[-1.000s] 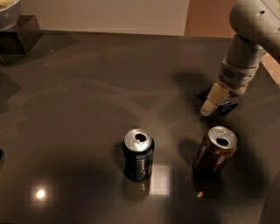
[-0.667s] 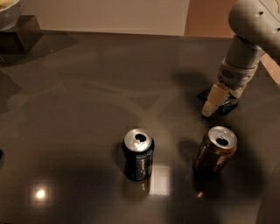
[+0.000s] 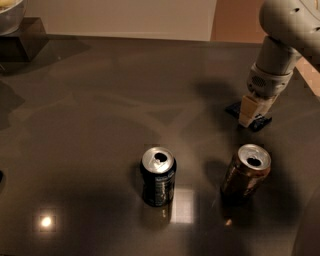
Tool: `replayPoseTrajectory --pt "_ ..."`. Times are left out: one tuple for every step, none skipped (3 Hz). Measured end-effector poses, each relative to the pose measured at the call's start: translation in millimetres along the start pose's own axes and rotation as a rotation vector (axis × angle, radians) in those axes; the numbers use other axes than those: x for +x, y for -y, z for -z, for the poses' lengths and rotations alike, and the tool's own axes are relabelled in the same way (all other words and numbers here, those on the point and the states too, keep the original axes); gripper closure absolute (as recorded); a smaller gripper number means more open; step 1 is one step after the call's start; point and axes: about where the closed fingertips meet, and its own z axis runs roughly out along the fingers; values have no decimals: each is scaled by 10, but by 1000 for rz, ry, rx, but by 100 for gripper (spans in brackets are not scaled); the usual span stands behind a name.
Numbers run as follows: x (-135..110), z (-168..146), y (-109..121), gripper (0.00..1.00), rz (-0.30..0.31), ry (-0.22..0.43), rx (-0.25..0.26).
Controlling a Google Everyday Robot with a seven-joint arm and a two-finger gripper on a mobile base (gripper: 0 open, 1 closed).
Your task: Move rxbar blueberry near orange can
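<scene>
The rxbar blueberry is a flat dark blue bar lying on the dark table at the right, mostly hidden under my gripper. My gripper points down onto the bar from the pale arm at the upper right. The orange can stands upright with golden-brown sides and a silver top, a short way in front of the bar and apart from it.
A dark blue-black can stands upright left of the orange can. A dark block with a bowl on it sits at the far left corner. The table's right edge runs close behind the arm.
</scene>
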Motion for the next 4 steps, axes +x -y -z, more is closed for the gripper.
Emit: replayPoseTrajectory --pt "-1 35 -2 85 0 0 0" --pt "74 99 -89 100 6 -7 8" --pt "161 245 -268 100 54 0 19" --pt "315 358 -457 100 102 -8 21"
